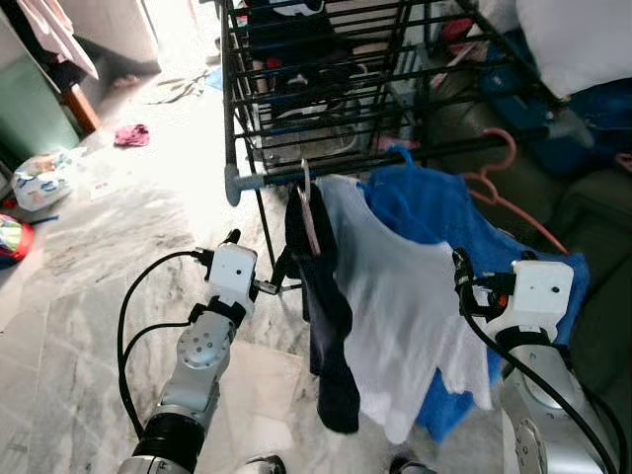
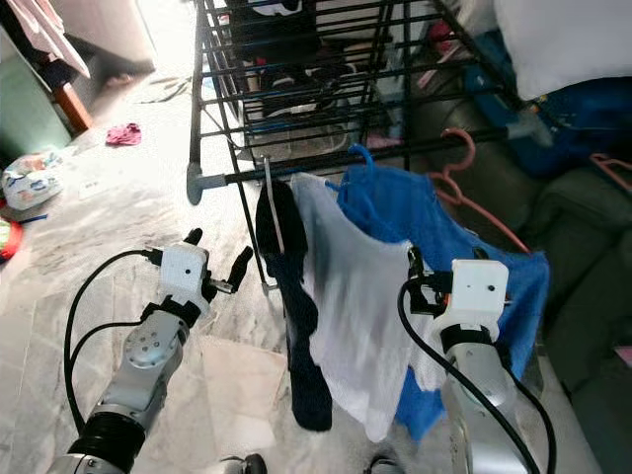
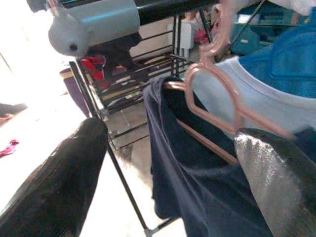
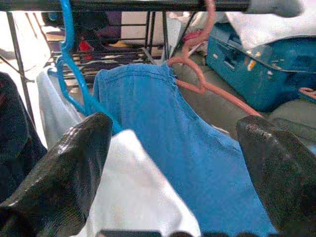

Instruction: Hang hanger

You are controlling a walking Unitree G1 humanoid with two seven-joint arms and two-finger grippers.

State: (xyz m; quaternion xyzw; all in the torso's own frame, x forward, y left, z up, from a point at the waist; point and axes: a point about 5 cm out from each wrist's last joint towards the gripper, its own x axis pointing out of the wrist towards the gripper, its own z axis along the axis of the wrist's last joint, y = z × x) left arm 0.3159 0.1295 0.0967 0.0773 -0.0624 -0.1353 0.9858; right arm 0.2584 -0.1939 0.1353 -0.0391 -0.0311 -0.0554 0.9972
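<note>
A black drying rack has a front rail with a grey end cap. Three garments hang from that rail on hangers. A dark navy garment is on a pink hanger. Beside it, a white shirt hangs on a blue hanger. A blue shirt hangs on a salmon hanger. My left gripper is open just left of the navy garment, holding nothing. My right gripper is open in front of the white and blue shirts, below the rail.
Clothes lie on the rack's wire shelves. A red cloth and a printed bag lie on the marble floor to the left. Blue boxes, a white cushion and a dark sofa crowd the right.
</note>
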